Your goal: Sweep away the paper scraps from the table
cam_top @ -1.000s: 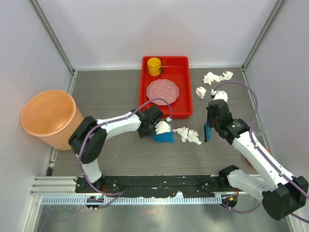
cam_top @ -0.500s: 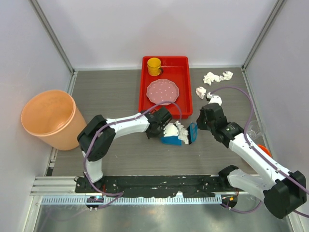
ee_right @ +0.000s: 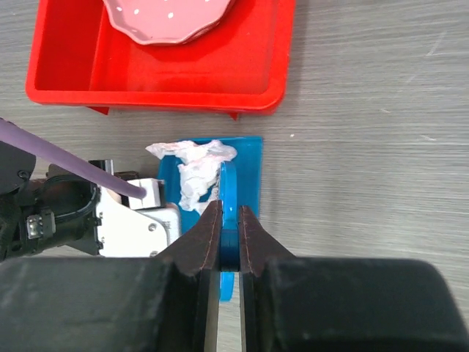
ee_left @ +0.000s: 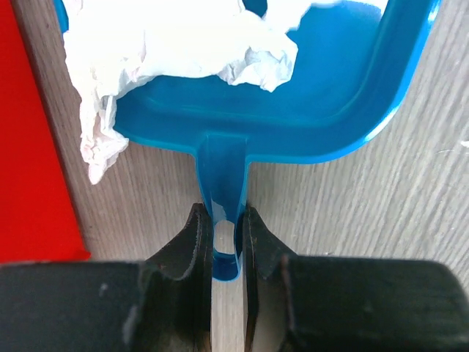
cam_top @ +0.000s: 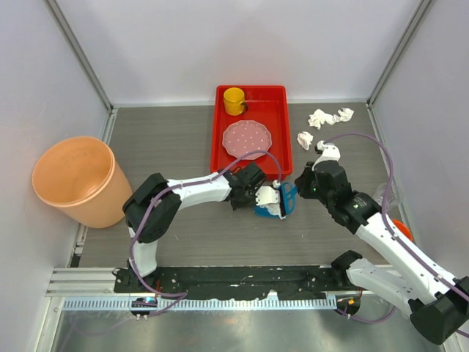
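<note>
left gripper (ee_left: 220,220): clamped on the thin handle of the blue dustpan (ee_left: 330,95), jaws pressed against it from both sides; sat just in front of the red tray (cam_top: 275,110) in the top view (cam_top: 253,196).
blue dustpan, direction: lay flat on the table (cam_top: 161,139), long axis running left to right along the tray's near wall, handle toward the left arm, open mouth toward the right arm.
right gripper (ee_right: 229,220): pinched a blue sweeping tool (ee_right: 229,187) edge-on, jaws nearly together with only the thin handle between them; hung at the pan's mouth (cam_top: 304,187).
blue sweeping tool, direction: stood on edge across the pan's mouth (cam_top: 288,198), crosswise to the pan's long axis.
paper scraps, gathered: one crumpled white bunch (ee_left: 176,37) lay inside the pan, a corner spilling over the side nearest the tray (touching the table there).
paper scraps, loose: a pair of wads (cam_top: 330,116) near the far right corner of the table, and one more (cam_top: 305,139) just beside the tray's right wall, all well apart from the pan.
red tray, contents: pink dotted plate (cam_top: 247,137) and yellow cup (cam_top: 234,100).
orange bucket (cam_top: 73,180): stood upright at the table's left edge, far from both grippers.
</note>
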